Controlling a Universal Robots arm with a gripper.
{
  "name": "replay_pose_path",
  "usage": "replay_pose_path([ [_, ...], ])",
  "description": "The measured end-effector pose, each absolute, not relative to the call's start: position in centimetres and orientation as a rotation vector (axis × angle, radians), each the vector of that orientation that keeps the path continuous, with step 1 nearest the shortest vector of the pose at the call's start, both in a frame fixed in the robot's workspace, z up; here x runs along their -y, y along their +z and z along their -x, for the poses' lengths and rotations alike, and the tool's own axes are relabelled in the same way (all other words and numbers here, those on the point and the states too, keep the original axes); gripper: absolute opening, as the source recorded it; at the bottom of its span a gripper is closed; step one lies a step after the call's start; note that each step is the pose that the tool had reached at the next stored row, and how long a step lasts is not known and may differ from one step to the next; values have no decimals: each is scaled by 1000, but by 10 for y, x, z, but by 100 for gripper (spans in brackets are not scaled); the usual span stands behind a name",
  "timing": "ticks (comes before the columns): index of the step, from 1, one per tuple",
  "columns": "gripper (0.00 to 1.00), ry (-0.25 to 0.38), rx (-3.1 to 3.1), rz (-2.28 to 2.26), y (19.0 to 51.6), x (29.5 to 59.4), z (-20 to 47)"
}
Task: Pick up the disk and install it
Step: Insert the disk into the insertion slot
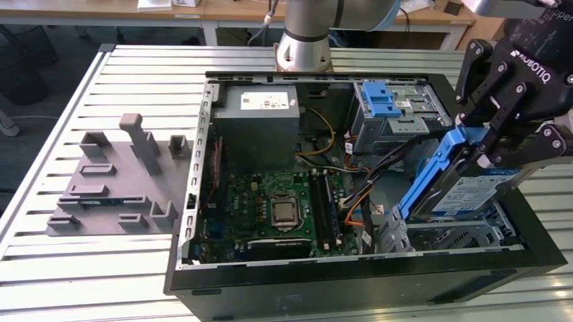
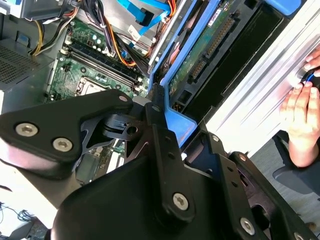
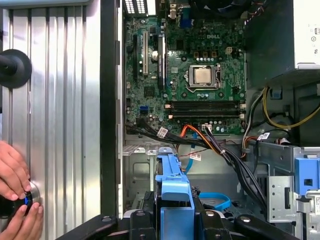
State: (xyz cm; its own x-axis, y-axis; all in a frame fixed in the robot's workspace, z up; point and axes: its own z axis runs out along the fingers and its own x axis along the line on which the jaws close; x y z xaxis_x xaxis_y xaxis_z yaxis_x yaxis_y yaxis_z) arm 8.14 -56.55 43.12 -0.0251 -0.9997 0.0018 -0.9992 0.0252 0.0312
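Observation:
The disk is a flat silver-grey drive with a blue-and-white label and blue plastic rails. It hangs tilted, its lower end just above the metal bay at the near corner of the open computer case, on the exterior view's right. My gripper is shut on the disk's upper end. In the first wrist view the blue rail of the disk rises between my fingers. The second wrist view shows the disk's green underside.
Inside the case lie the motherboard, a grey box with a white sticker, a silver cage with a blue latch and loose cables. A grey fixture sits on the slatted table. A person's hand rests beside the case.

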Motion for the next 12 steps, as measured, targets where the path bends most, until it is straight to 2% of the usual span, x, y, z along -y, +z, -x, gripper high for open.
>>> replay_pose_path([
  [12,36,-33,2233,-2177,423,566,-82],
])
